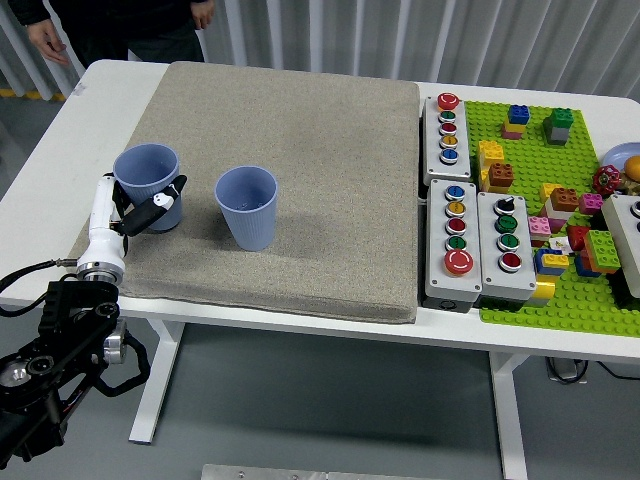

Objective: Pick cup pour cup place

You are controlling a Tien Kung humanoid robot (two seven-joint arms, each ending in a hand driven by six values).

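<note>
Two blue-grey plastic cups stand upright on a grey mat (320,140). The left cup (146,172) is near the mat's left edge. My left hand (140,212), white with black fingers, comes up from the lower left and wraps its fingers round that cup's lower half. The right cup (247,205) stands free about a hand's width to the right. I cannot see into either cup well enough to tell what it holds. My right arm is out of the picture.
Three grey button boxes (448,130) (456,240) (508,245) line the mat's right edge. Beyond them lies a green brick baseplate (600,135) with several bricks. A person stands at the far left, with hands (50,42) (203,12) hanging near the table's edge (60,150).
</note>
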